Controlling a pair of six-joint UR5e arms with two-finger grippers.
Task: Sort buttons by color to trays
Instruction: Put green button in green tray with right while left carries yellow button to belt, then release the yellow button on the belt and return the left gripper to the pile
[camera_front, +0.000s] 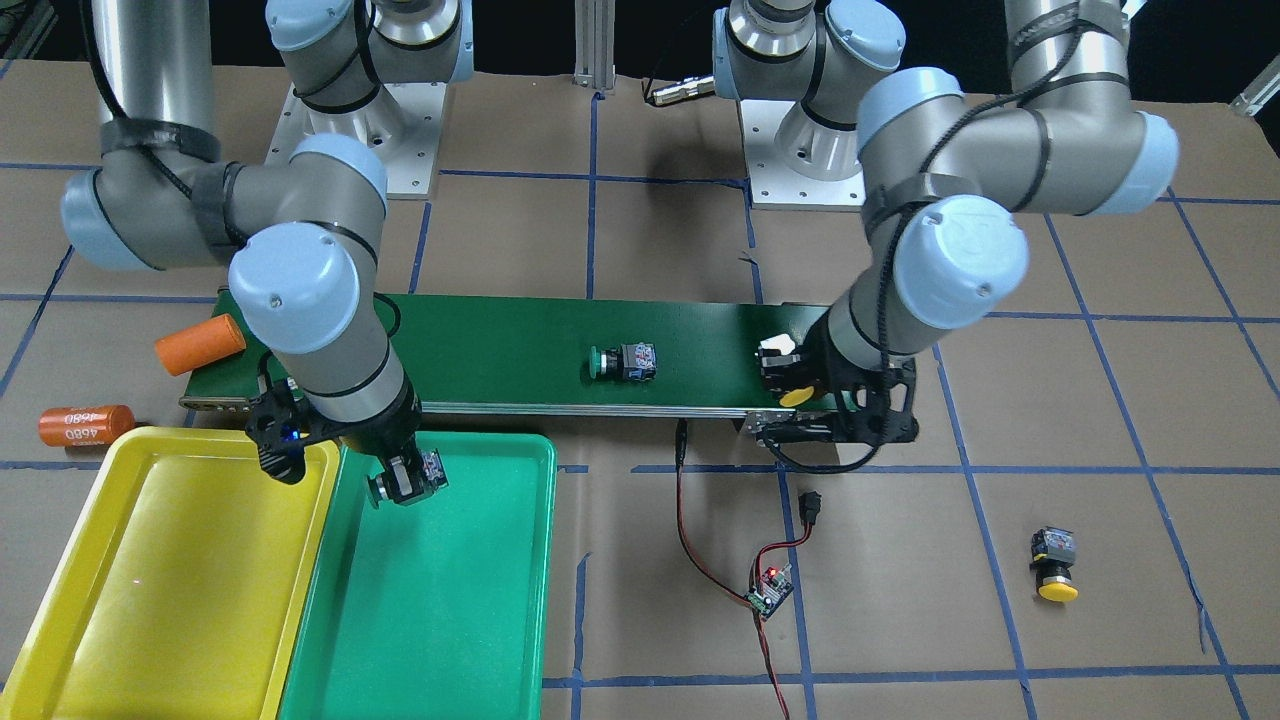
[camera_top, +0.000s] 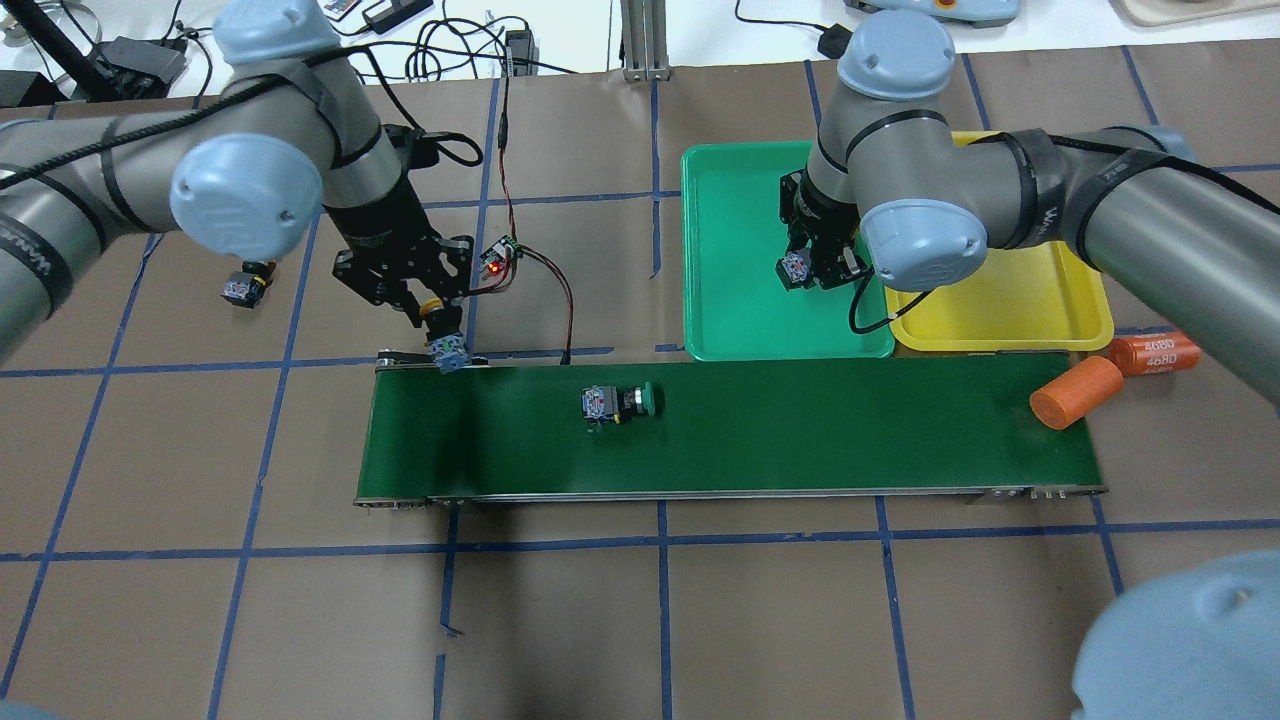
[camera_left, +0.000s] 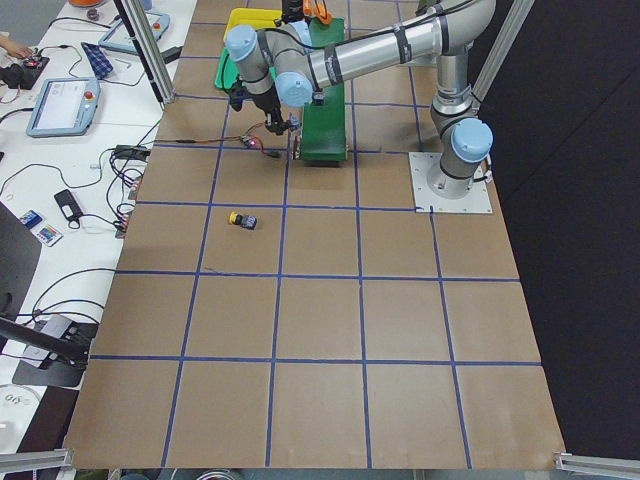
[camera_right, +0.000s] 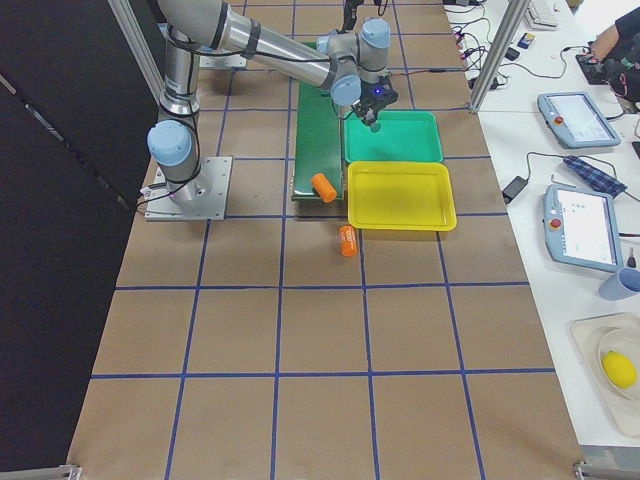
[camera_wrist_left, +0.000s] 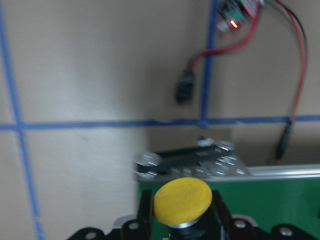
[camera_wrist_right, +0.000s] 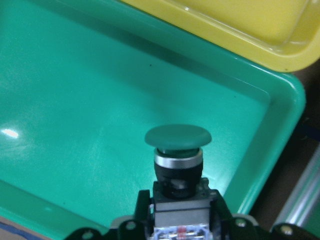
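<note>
Right hand pinches a green button just above the green tray, lower left; left hand pinches a yellow button.

Orange cylinder, right edge of the overhead view: white number "4680", printed twice, one line above the other. At the left edge of the front-facing view the same print appears upside down. Black strap on the arm, upper right of the overhead view: white lettering, too small to read.

Yellow tray cut off at view's bottom edge, circuit board blurred, cropped
</note>
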